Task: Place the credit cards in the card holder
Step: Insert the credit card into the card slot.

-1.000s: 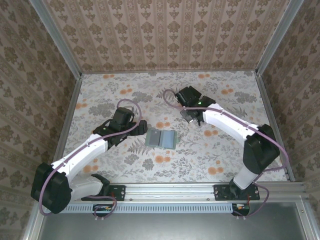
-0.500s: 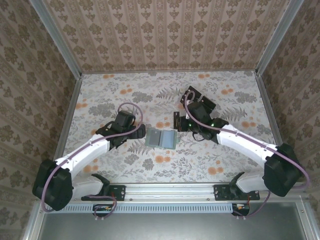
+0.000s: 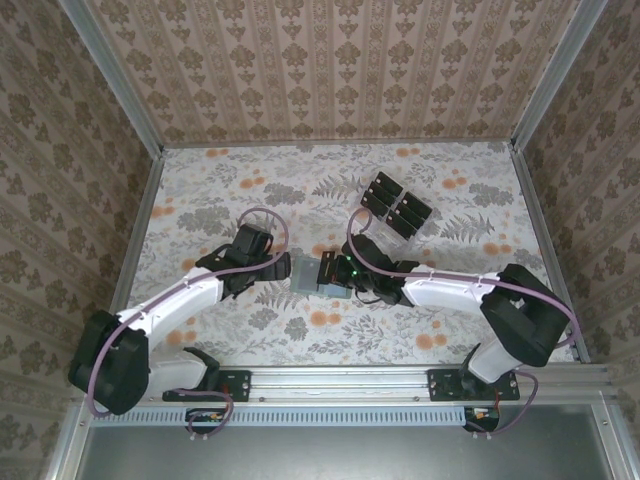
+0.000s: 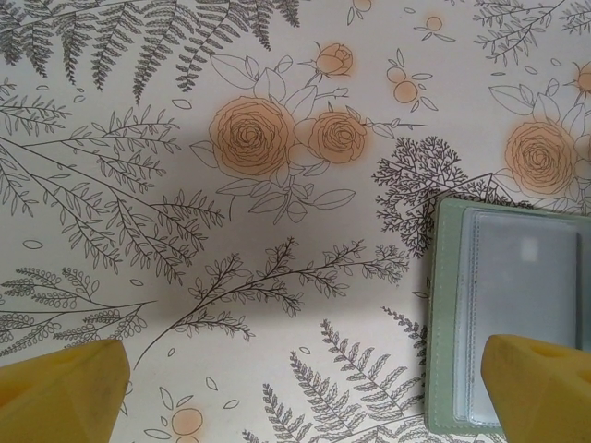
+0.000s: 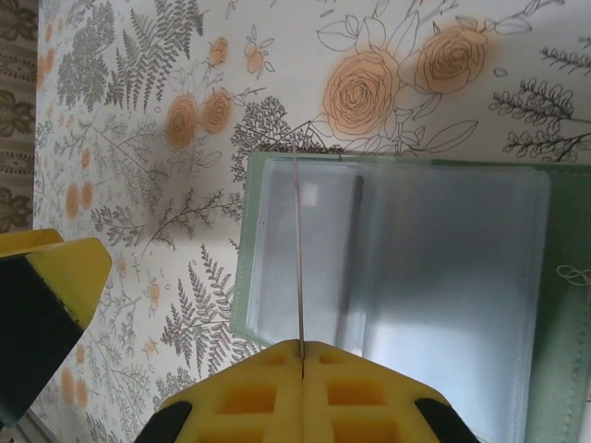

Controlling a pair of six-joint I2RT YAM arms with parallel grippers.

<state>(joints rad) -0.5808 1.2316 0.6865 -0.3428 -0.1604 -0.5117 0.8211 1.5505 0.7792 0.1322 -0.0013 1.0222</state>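
Gripping one credit card [image 5: 297,249] edge-on, the right gripper [image 5: 300,349] has its fingers closed on the card's upper end, directly over the card holder [image 5: 416,268]. The holder lies open and flat on the floral tabletop [image 3: 220,190], centre front, with its clear inner sleeves facing up.

In the top view the right gripper [image 3: 335,272] covers much of the holder, leaving its left part [image 3: 304,274] exposed. The left gripper [image 3: 278,268] sits just beside that left edge, fingers [image 4: 55,388] spread wide and holding nothing. In the left wrist view one finger overlaps the holder's near corner, and the holder [image 4: 517,295] is cut off at the right edge.

The other credit cards [image 3: 397,205] lie in a black cluster behind and to the right, well apart from the holder. Their light marks are too small to read.

A yellow-and-black block [image 5: 42,305] at the left edge of the right wrist view is cut off and is a finger of the left gripper. A small pale mark on the holder's right margin is illegible.
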